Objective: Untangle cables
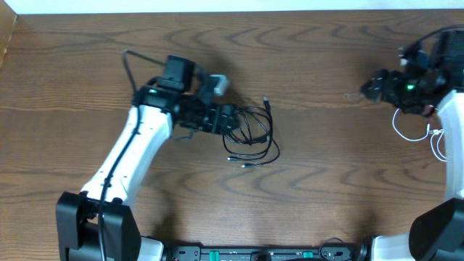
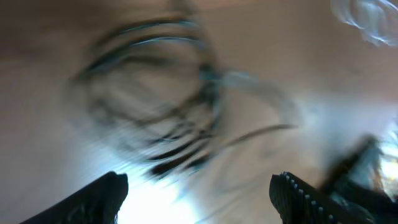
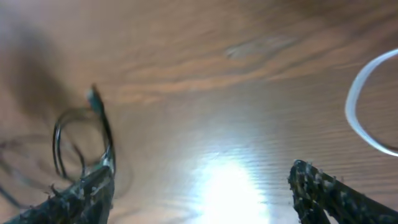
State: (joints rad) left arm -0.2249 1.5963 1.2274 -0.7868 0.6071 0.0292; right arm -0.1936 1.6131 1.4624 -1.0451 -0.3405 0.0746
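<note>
The black cable [image 1: 251,130] lies in loose loops on the wooden table at the centre. My left gripper [image 1: 230,120] is open at the loops' left edge; in the left wrist view the blurred black cable [image 2: 155,112] lies ahead of the open fingers [image 2: 199,193]. The white cable [image 1: 417,130] lies at the far right, below my right gripper [image 1: 371,87], which is open and empty over bare wood. In the right wrist view the open fingers [image 3: 202,193] frame bare table, with the black cable [image 3: 81,143] far left and a white cable loop [image 3: 360,112] at the right edge.
The table's far edge [image 1: 232,10] runs along the top. The arm bases [image 1: 94,225] stand at the front left and front right [image 1: 435,232]. A thick black arm cable [image 1: 130,69] arcs behind the left arm.
</note>
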